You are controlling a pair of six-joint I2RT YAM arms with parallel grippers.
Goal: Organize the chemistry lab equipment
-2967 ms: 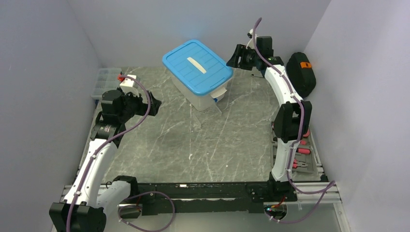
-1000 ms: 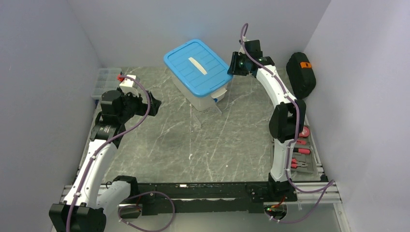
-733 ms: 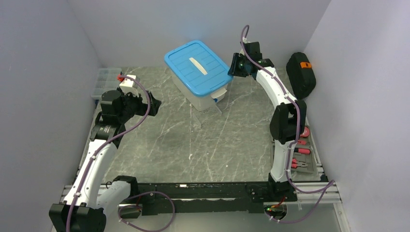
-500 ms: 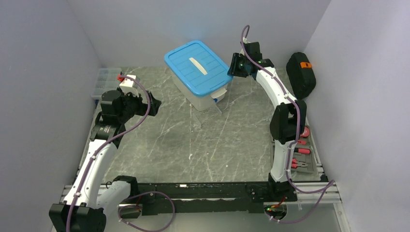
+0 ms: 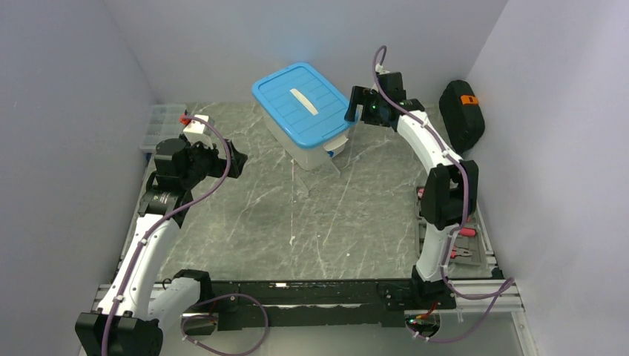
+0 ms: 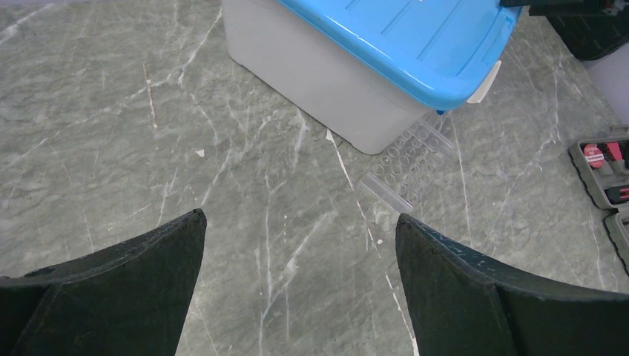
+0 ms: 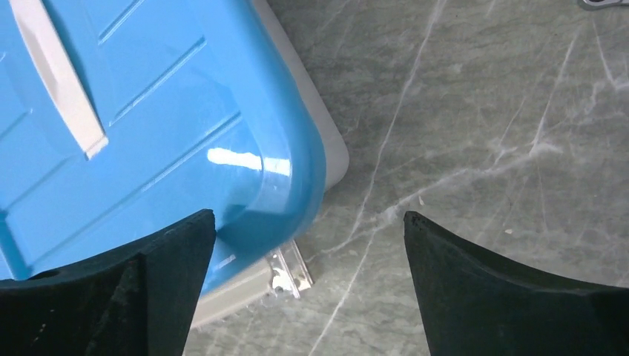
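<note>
So, watching from the arms' end of the grey marble table point(image 5: 297, 222): the big bin with the blue lid point(image 5: 300, 96) sits up at 12 o'clock, lid on, with a white strip across the top.

The right gripper point(image 7: 308, 216) hangs over the bin's 3 o'clock corner. Its jaws are spread wide with nothing pinched between them. 1 finger is above the lid, the other above bare table.

The left gripper point(image 6: 298, 216) is over around 9 o'clock, up off the surface and aimed toward the middle. Its jaws are just as wide and holding nothing.

As for the lab stuff, the clear tube rack point(image 6: 410, 159) lies on the table just beside the bin, on its 6 o'clock side near the corner latch. The clear organizer box is at 10 o'clock, right behind the left wrist in that far corner.

Off to the side, a black case with an orange latch point(image 5: 461, 111) sits at 2 o'clock. A tray of red-handled tools point(image 5: 466, 248) is at 4 o'clock, partly hidden by the right arm.
</note>
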